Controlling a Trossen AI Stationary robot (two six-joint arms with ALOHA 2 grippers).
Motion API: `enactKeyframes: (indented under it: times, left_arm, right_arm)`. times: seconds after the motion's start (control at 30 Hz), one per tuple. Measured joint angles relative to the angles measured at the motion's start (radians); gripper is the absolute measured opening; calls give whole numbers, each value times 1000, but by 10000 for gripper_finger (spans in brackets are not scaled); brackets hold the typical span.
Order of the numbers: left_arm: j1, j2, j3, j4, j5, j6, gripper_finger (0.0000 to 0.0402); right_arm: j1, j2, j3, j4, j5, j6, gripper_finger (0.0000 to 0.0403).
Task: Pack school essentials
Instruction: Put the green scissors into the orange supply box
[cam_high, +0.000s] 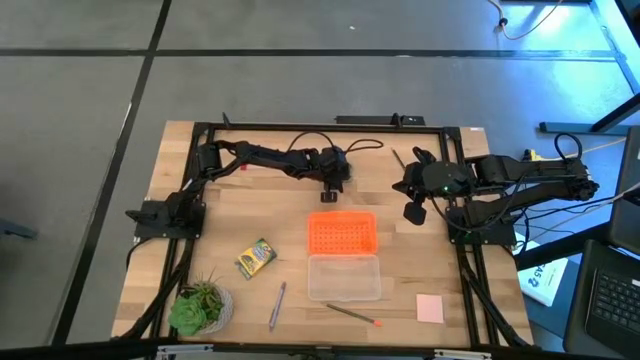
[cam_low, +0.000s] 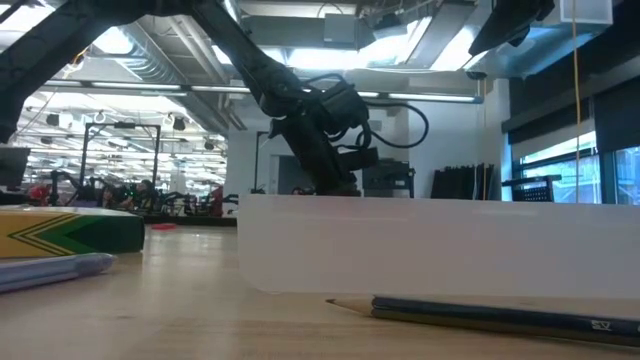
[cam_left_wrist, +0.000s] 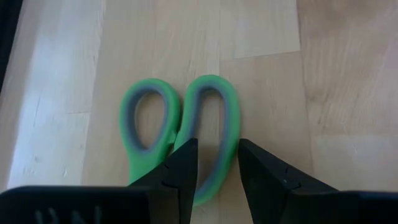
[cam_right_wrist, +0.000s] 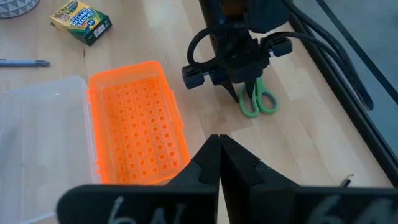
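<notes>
The green-handled scissors (cam_left_wrist: 174, 121) lie flat on the wood near the table's far middle. My left gripper (cam_left_wrist: 217, 149) stands over them, open and pointing down, with its fingers on either side of one limb of a handle loop (cam_left_wrist: 233, 118). The right wrist view shows that gripper (cam_right_wrist: 249, 87) above the handles (cam_right_wrist: 266, 102). My right gripper (cam_right_wrist: 219, 146) is shut and hangs in the air right of the orange lid (cam_high: 345, 232). The crayon box (cam_high: 256, 258), pen (cam_high: 277, 305), a pencil (cam_high: 350, 315) and the pink note pad (cam_high: 430, 308) lie near the front edge. My left gripper comes at the scissors from above, one finger (cam_left_wrist: 183, 165) over the inner side of the handle loop and the other finger (cam_left_wrist: 255, 168) just outside it. Whether either finger touches the handle, I cannot tell. The scissors lie flat on the table.
The clear case (cam_high: 343, 277) sits open just in front of the orange lid, and in the low view its wall (cam_low: 420, 245) blocks the middle. A potted plant (cam_high: 200, 305) stands at the near left corner. A second thin pencil (cam_high: 398, 158) lies by the far edge.
</notes>
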Motion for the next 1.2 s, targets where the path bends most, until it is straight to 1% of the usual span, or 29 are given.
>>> enactKeyframes:
  times: [0.37,0.53,0.73,0.93,1.2]
  left_arm:
    - [-20,0,0,-14,12,-3,110]
    - [-24,-2,1,-39,30,-46,110]
    - [-28,-2,2,-59,68,-52,110]
    - [-37,-3,1,-57,53,-47,110]
    - [-30,-2,0,-61,63,-53,110]
  right_arm:
    - [0,0,0,0,0,0,9]
    - [0,0,0,0,0,0,9]
    - [0,0,0,0,0,0,9]
    - [0,0,0,0,0,0,9]
    - [0,0,0,0,0,0,9]
